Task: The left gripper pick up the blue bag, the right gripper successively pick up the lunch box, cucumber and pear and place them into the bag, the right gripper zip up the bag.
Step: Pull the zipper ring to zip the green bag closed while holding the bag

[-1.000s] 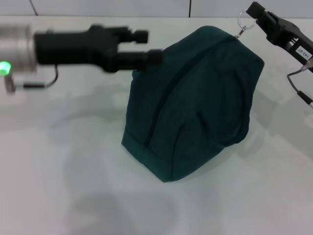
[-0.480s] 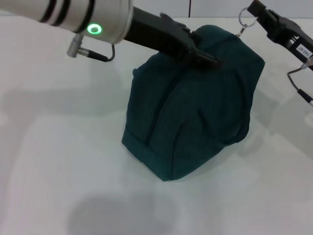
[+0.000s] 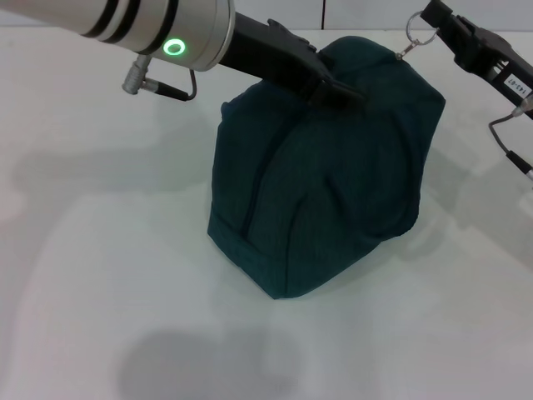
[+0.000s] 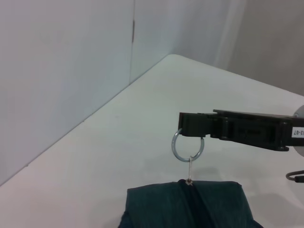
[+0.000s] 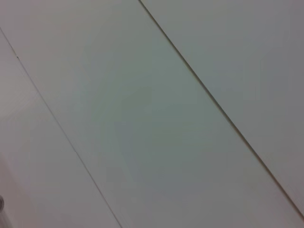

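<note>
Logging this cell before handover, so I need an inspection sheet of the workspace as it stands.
Surface: white table, bare where visible.
Job's things: blue bag standing, zipper closed; lunch box, cucumber and pear not in view.
Clutter: nothing seen.
Grippers: left pincer on the bag's top; right pincer holds the zipper ring at the bag's far top corner.
Cables: grey lead by the right arm.
Surroundings: pale wall panels.

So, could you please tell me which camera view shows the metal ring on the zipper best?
The left wrist view: the ring hangs whole from the right gripper above the blue bag. The head view shows it small, at the edge. The right wrist view misses it.
</note>
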Robot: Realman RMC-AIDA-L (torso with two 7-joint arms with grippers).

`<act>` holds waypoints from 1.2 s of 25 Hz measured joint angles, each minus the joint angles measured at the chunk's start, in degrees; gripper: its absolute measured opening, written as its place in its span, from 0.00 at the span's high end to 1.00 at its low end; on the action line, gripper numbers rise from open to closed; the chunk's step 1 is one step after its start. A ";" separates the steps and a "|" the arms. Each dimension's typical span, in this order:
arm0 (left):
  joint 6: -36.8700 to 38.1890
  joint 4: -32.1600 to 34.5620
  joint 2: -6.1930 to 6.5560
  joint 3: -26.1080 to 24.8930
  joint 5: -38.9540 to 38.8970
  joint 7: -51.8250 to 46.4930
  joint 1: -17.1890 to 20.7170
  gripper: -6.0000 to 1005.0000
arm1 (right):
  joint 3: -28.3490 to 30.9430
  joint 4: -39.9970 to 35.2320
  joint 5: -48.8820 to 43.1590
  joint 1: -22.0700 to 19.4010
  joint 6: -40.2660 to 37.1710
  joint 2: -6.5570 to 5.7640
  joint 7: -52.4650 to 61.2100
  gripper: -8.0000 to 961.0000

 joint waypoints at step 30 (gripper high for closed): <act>0.59 3.04 0.24 0.08 -2.84 1.22 1.25 0.93 | 0.04 6.32 0.19 -0.64 7.02 0.10 0.29 0.96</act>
